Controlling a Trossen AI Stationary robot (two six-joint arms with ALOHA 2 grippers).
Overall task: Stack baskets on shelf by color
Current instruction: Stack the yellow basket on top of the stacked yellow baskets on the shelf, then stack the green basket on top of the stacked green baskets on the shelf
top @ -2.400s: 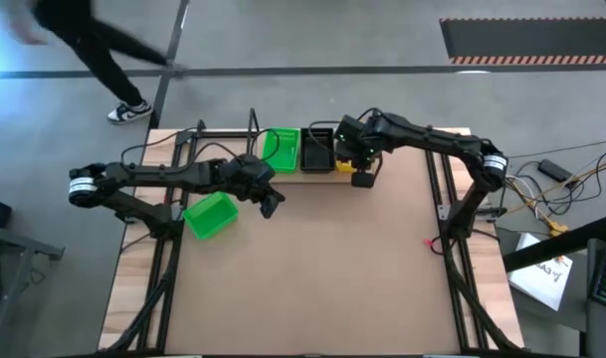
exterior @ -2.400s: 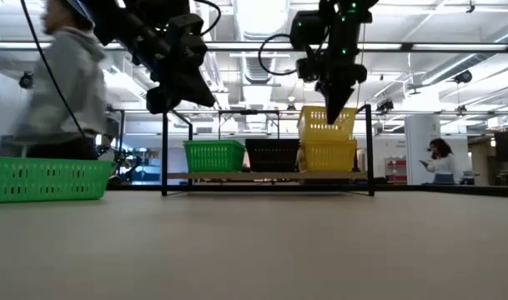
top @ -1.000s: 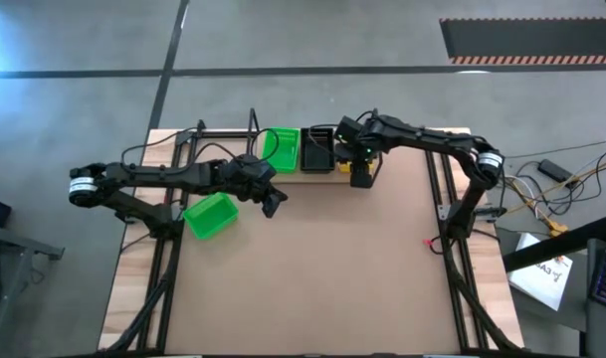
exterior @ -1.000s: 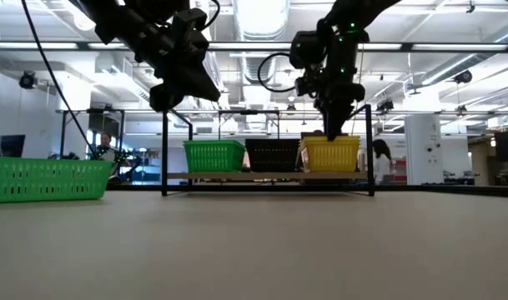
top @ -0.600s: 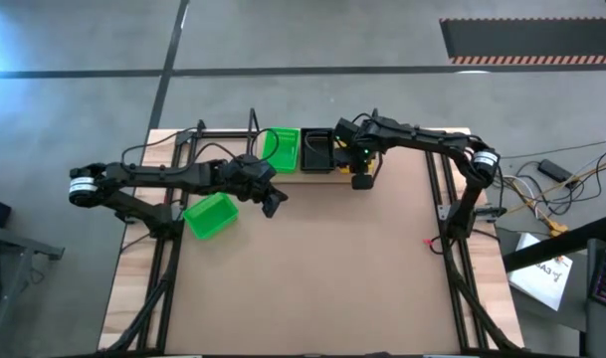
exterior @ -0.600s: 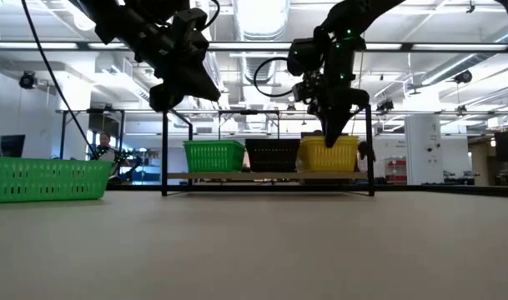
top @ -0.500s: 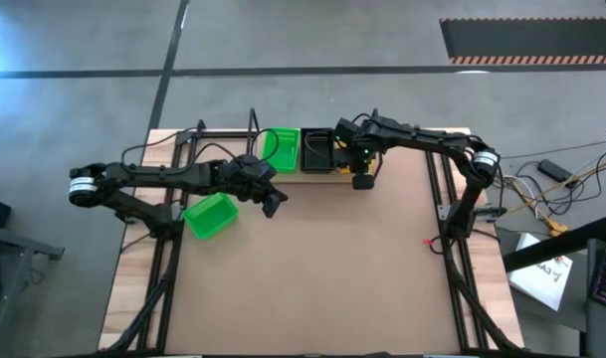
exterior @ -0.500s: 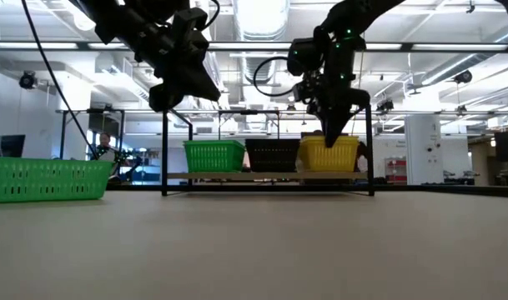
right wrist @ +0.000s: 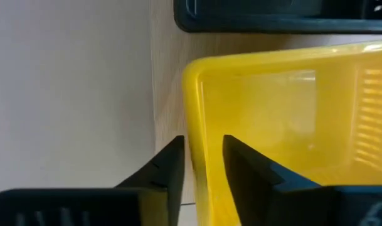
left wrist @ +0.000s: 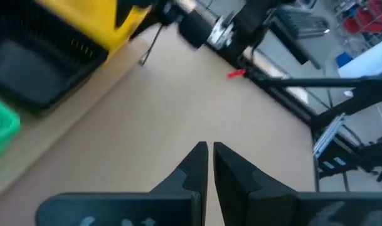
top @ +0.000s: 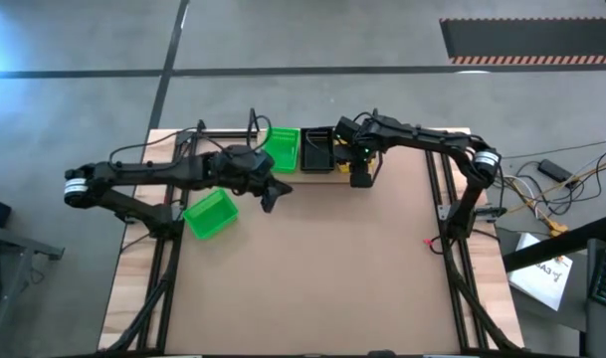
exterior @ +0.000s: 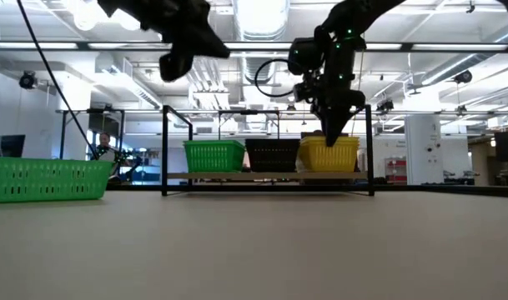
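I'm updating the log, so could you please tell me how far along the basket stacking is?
Done: green mesh basket, black mesh basket and yellow mesh basket sit on the wooden shelf. In hand: the right gripper, open, straddles the yellow basket's wall. Remaining: loose green basket on the table; the shut left gripper hovers nearby.

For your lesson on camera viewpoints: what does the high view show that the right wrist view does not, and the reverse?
Only the high view shows the left gripper above the table, the loose green basket on the tabletop and the green basket on the shelf. Only the right wrist view shows the right gripper with its jaws straddling the yellow basket wall. Both show the black basket.
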